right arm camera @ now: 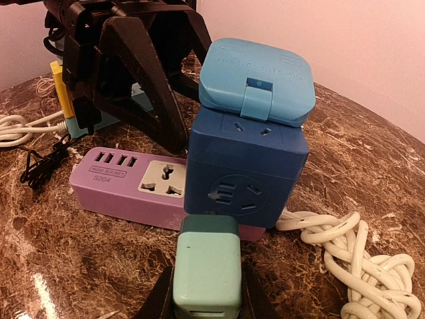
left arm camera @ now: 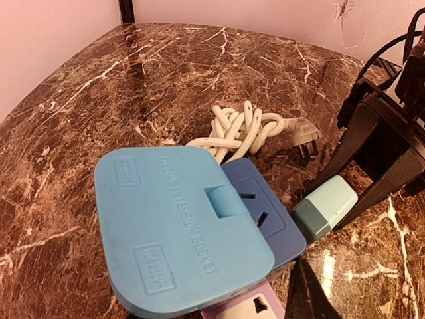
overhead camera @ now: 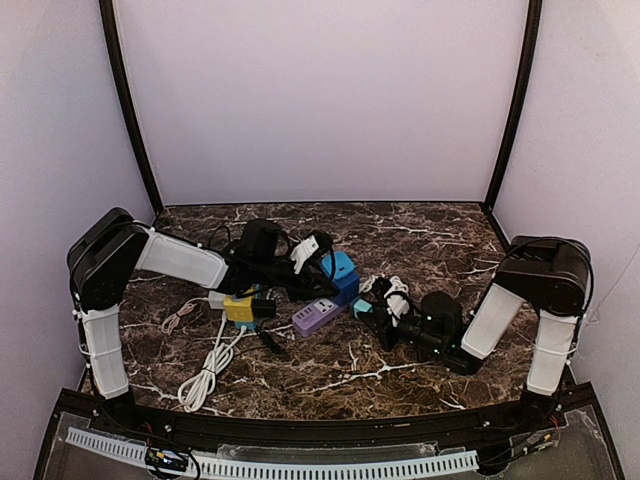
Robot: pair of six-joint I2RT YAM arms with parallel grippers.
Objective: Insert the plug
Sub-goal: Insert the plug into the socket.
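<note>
We see a table [right arm camera: 73,266] of dark, white-veined marble-look stone, polished and glossy. The teal plug [right arm camera: 207,269], the dark blue socket cube [right arm camera: 246,173], its light blue cap [right arm camera: 255,76] and the purple power strip [right arm camera: 113,179] all look like smooth moulded plastic with a matt to satin finish, the cap carrying raised lettering. The white cord [right arm camera: 358,259] has a smooth, faintly shiny rubbery sheath.
</note>
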